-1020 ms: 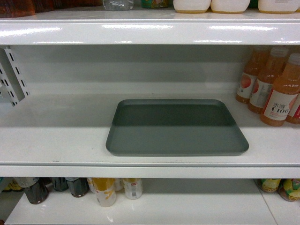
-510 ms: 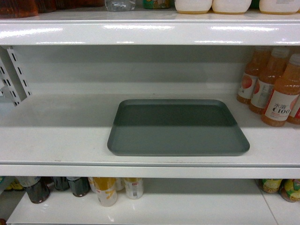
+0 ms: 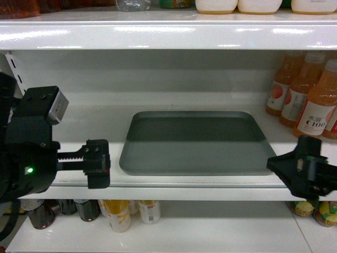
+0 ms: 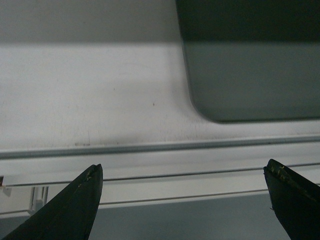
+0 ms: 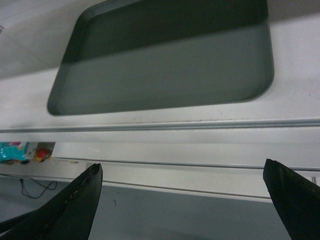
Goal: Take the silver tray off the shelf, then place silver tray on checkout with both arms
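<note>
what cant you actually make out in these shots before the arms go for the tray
- Checkout: in none of the views.
- Silver tray: the left wrist view cuts it off at the top and right edges, leaving one corner.
- Right gripper: the head view's right edge crops the arm behind it.
- Orange juice bottles: blurred in the head view, small label print unreadable.
- Lower shelf cans: tops hidden by the shelf lip.

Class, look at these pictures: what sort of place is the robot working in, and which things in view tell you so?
Most likely a shop or supermarket aisle: white shelf boards stacked in tiers, orange juice bottles lined up on the right, and cans on the tier below.
</note>
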Tool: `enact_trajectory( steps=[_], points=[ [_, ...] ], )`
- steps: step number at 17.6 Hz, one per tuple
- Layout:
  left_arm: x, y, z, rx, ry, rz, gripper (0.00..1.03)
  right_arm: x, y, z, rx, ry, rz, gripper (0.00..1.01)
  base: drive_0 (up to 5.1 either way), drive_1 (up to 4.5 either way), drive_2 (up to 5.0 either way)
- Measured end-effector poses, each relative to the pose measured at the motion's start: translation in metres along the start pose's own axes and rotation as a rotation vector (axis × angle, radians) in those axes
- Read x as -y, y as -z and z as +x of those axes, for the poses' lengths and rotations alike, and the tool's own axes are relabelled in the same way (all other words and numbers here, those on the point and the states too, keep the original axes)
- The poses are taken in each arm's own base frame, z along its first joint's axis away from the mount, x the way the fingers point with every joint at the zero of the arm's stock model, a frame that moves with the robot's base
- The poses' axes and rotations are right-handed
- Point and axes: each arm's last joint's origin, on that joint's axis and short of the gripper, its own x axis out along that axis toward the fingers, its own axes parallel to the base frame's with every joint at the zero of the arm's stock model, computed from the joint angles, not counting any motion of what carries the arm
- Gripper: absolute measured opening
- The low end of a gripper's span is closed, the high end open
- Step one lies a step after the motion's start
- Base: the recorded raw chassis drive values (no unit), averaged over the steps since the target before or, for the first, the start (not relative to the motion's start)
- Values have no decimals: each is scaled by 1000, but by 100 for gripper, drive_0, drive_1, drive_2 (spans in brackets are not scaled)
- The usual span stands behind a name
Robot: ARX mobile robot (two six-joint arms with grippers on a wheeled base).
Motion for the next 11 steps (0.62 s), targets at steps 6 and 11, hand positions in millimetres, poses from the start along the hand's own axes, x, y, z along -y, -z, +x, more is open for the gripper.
enact_trajectory(
  steps=[6, 11],
  points=[
    [9, -15, 54, -56, -13, 4, 98, 18, -20, 59, -9, 133, 31, 98, 0, 0, 0],
    [23, -26, 97, -88, -5, 38, 98, 30, -45, 107, -8, 222, 37, 98, 0, 0, 0]
  ],
)
